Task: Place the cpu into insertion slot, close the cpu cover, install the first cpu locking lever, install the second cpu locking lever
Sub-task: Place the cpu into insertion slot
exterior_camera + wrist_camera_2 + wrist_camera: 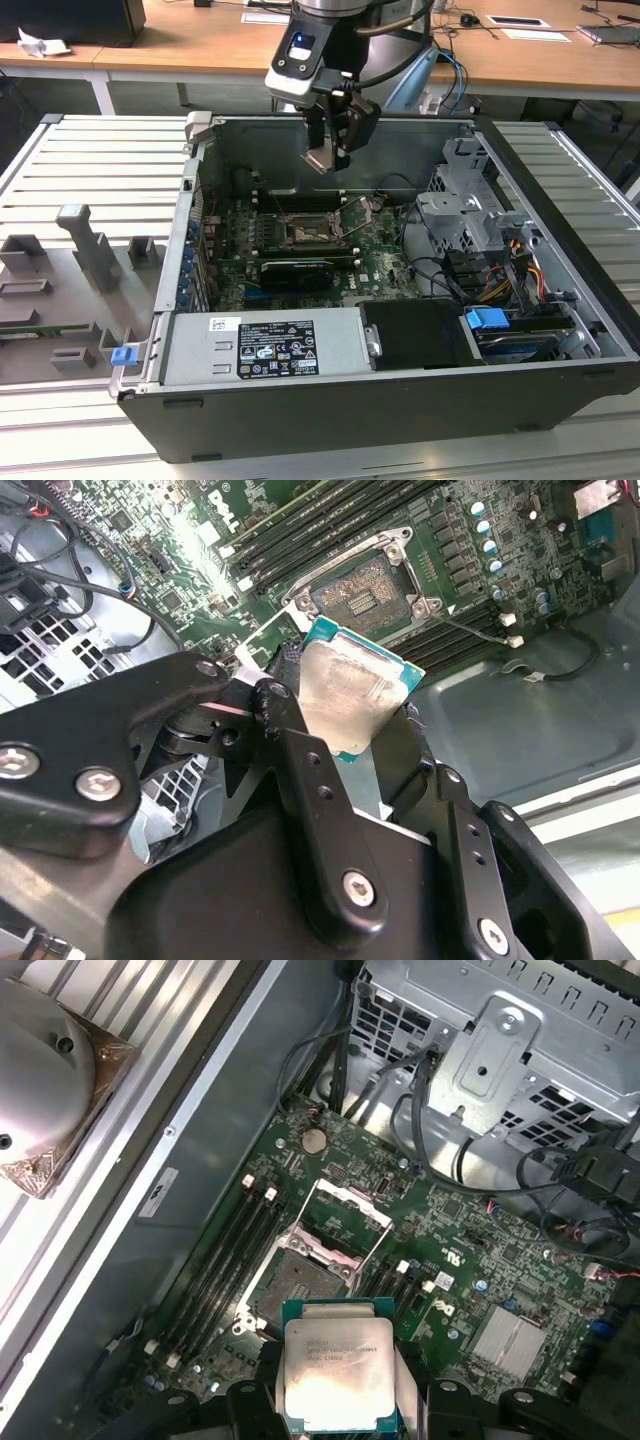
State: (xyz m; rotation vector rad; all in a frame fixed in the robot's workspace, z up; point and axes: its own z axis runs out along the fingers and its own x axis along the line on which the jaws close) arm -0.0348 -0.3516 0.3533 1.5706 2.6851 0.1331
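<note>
My gripper [328, 155] hangs above the open computer case, shut on the cpu [322, 160]. The cpu [345, 690] is a square chip with a pale metal face and a green edge, clamped between the black fingers [300, 770]. In the first wrist view the cpu [335, 1375] sits in the gripper [337, 1392], well above the insertion slot [295, 1290]. The insertion slot [305, 232] is a dark square socket with a silver rim on the green board, also seen in the second wrist view [360, 588]. The cpu cover [345, 1215] stands swung up and open beside the socket [355, 212].
Long black memory slots [235, 1250] flank the socket. A silver drive cage [465, 215] with cables stands at the exterior view's right, and a power supply [270, 345] lies along the front. The case's back wall [260, 150] is close behind the gripper. A grey fixture block [90, 245] sits outside the case.
</note>
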